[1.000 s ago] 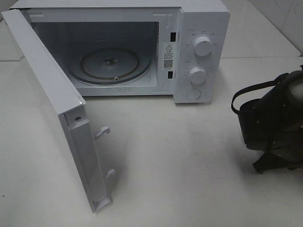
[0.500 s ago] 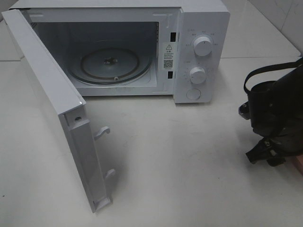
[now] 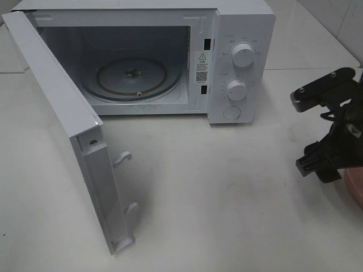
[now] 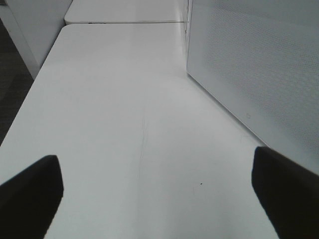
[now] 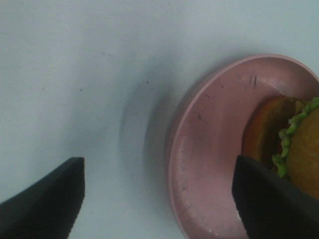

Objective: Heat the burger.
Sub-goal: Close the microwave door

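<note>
Right wrist view shows the right gripper [image 5: 157,199] wide apart and empty above the pink plate [image 5: 199,164], the burger [image 5: 294,144] off-centre; closing now may catch the plate rim instead.

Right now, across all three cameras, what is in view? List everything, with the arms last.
microwave: one, white, at the back of the table, cavity empty.
microwave door: one, white, swung wide open toward the left front.
glass turntable: one, clear, on the cavity floor.
dials: two, white, stacked on the control panel, with a round button below them.
plate: one, pink, on the table at the far right edge.
burger: one, brown bun with green lettuce, on the plate, partly out of frame.
table: one, white, under everything.
left gripper: one, black, open, over bare table beside the door.
right gripper: one, black, open, above the plate's rim.
</note>
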